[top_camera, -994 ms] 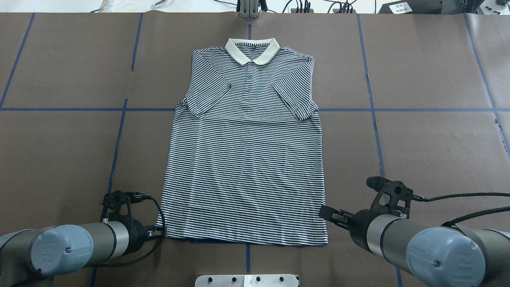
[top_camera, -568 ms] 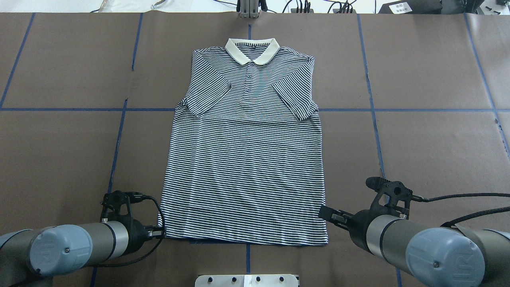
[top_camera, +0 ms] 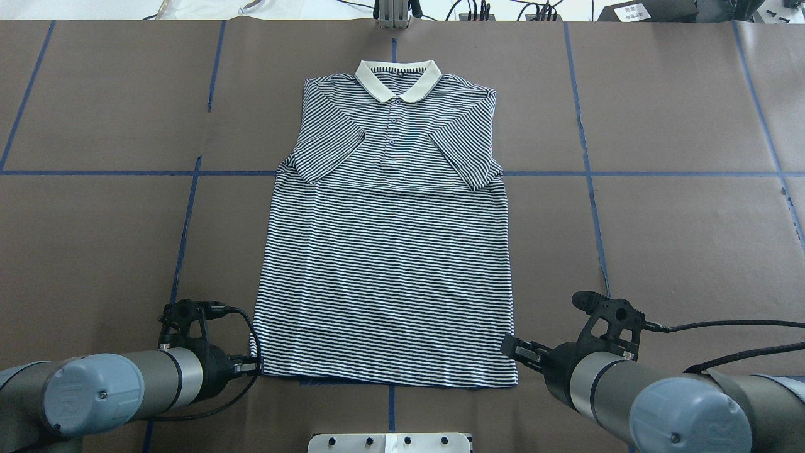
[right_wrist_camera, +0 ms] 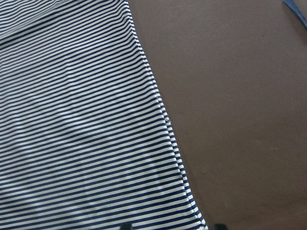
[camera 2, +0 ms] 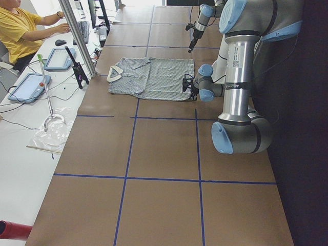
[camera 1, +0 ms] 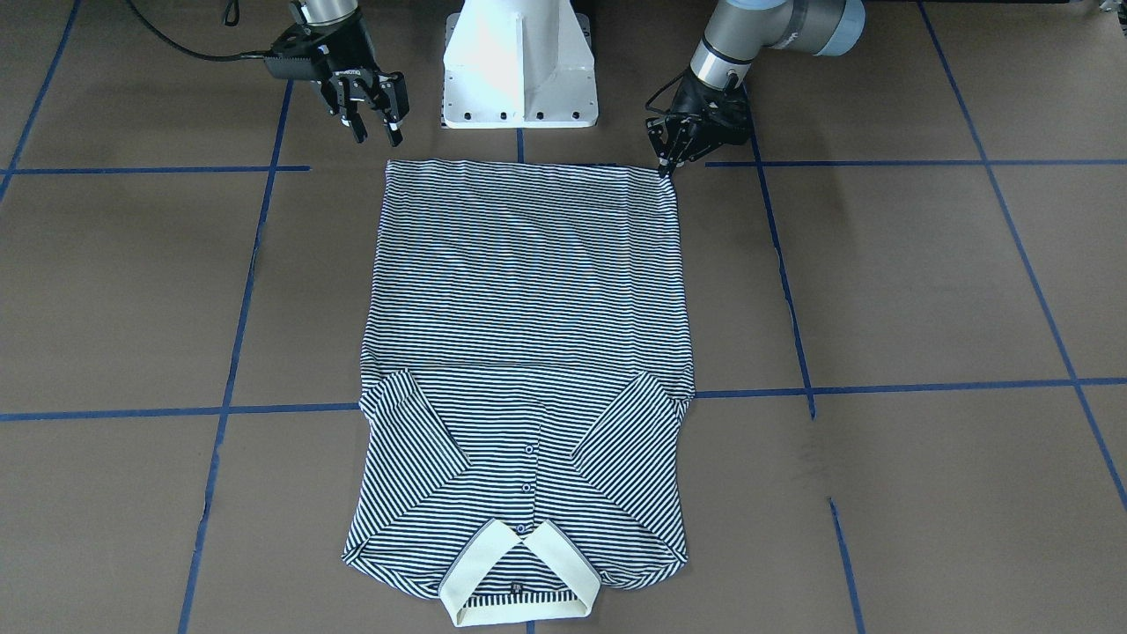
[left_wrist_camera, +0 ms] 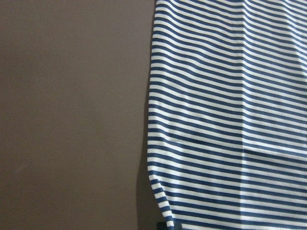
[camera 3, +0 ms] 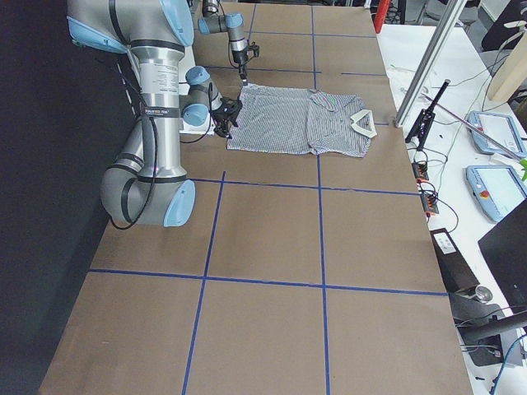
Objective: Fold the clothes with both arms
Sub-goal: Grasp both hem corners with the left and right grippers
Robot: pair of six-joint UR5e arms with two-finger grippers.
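Observation:
The navy-and-white striped polo shirt (top_camera: 387, 264) lies flat on the brown table, cream collar (top_camera: 397, 78) at the far side and both sleeves folded inward. My left gripper (top_camera: 253, 365) sits at the hem's near-left corner and is shut on it; the front view (camera 1: 666, 165) shows its fingers pinched together there. My right gripper (camera 1: 377, 136) is open and hovers just off the hem's near-right corner, apart from the cloth; in the overhead view it (top_camera: 510, 345) sits beside that corner. The right wrist view shows the shirt's side edge (right_wrist_camera: 163, 115).
The white pedestal (camera 1: 519, 62) stands between the arms at the near edge. Blue tape lines (top_camera: 182, 239) cross the brown table cover. A metal post (top_camera: 393, 12) stands at the far edge. An operator (camera 2: 20, 31) sits at a desk beyond the table.
My right gripper has drawn back slightly toward the near edge beside the hem corner. The left gripper and the shirt have not moved.

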